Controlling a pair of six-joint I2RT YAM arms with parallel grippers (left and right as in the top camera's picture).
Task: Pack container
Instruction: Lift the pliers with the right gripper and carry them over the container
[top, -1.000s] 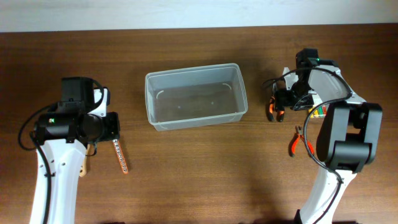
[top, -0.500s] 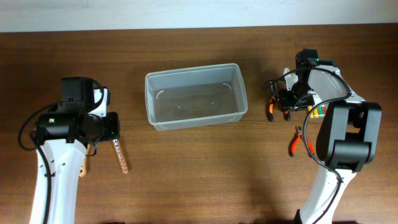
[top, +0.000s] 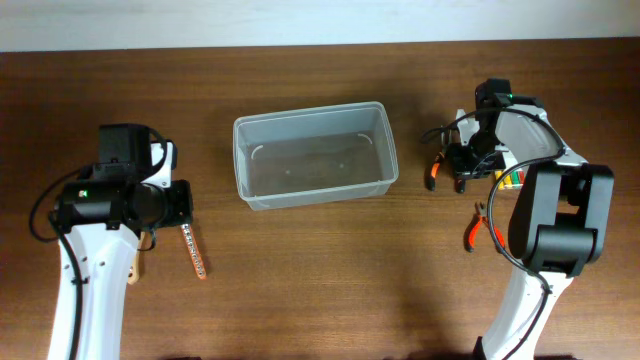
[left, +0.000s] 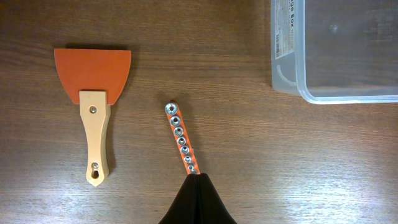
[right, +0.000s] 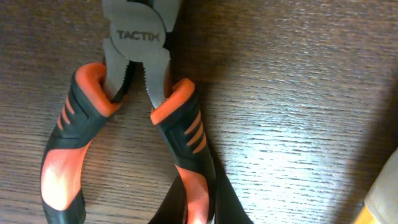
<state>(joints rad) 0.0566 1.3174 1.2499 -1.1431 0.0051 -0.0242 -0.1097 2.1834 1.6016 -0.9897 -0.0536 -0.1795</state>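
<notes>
left gripper (left: 197, 186): fingers pressed together into one wedge, tip at the lower end of the orange socket strip (left: 181, 140). scraper (left: 93, 81) lies flat left of the strip, apart from it. right gripper (right: 193, 208): narrow, clamped round the right handle of the pliers (right: 134, 37). container (top: 312, 196) sits upper centre of the overhead frame, between the arms.

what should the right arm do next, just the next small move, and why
Probably a short lift straight up. In the right wrist view the right gripper looks closed around one handle of the pliers, which lie on the table. The container, to their left in the overhead view, looks empty, so lifting clears them for the carry over.
</notes>
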